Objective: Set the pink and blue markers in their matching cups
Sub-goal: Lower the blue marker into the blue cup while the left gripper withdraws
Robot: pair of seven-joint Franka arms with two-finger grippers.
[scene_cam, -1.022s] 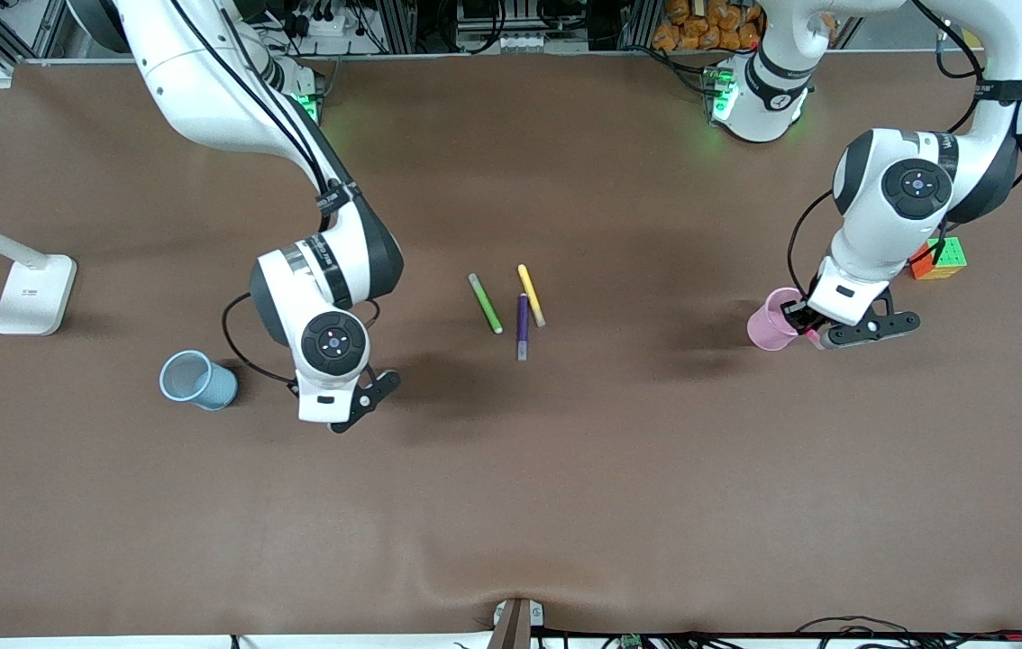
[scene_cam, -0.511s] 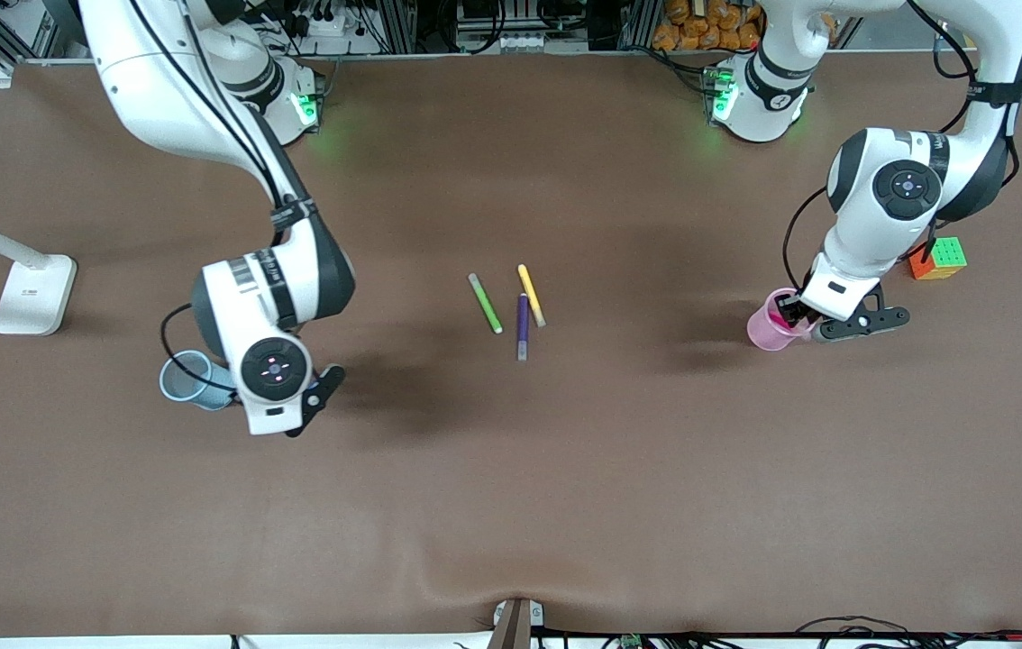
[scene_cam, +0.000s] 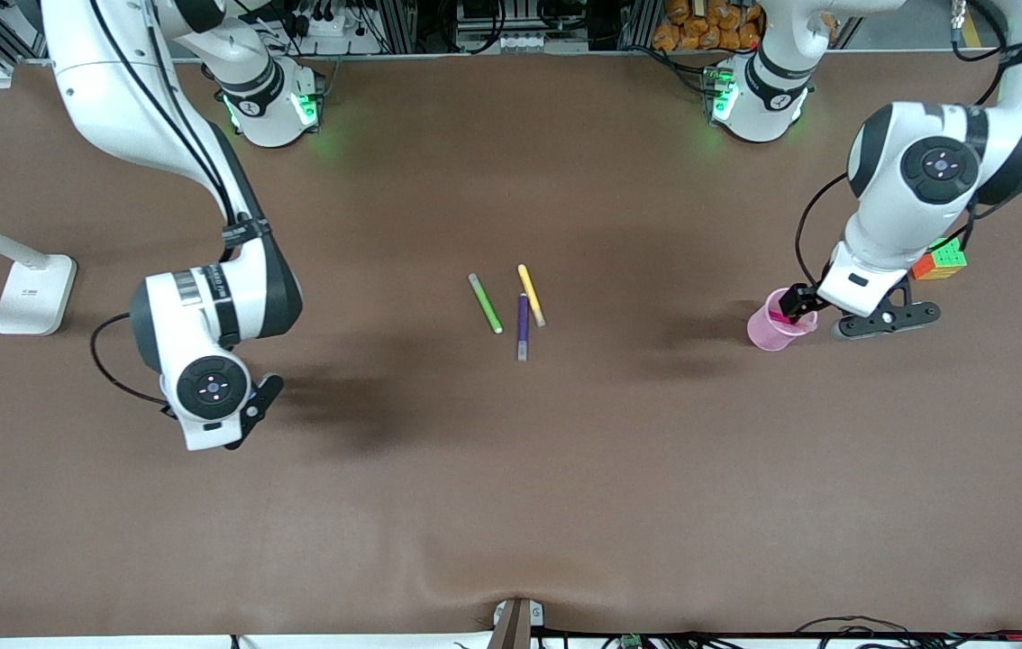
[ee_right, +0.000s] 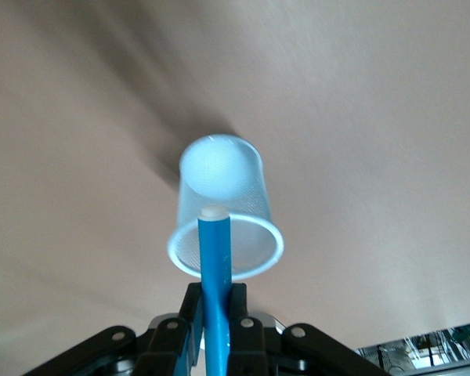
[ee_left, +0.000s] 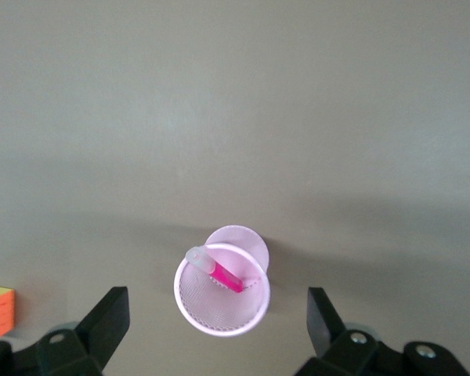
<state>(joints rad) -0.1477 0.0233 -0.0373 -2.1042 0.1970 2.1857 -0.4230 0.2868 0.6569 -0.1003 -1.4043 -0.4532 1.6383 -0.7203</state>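
Right gripper [ee_right: 213, 333]: it hangs over the blue cup [ee_right: 223, 215], near the tabletop [scene_cam: 511, 505] edge at the right arm's end, jaws pinching the blue marker [ee_right: 215, 290] upright, tip at the mouth. To do this step well, centre the tip inside the rim, lower until the marker is well down in the cup, then spread the jaws; the light cup would probably tip if nudged. The cup is translucent, fine-textured, tapered and rimmed; the marker is a slim, smooth cylinder. Mid-tabletop lie the green marker [scene_cam: 485, 304], purple marker [scene_cam: 522, 326] and yellow marker [scene_cam: 531, 295]. Left gripper [ee_left: 211, 317]: jaws spread, over the pink cup [ee_left: 222, 290] toward the left arm's end. The pink marker [ee_left: 215, 270] leans inside, pale cap against the rim. A colour cube [scene_cam: 938, 259] sits beside this cup.
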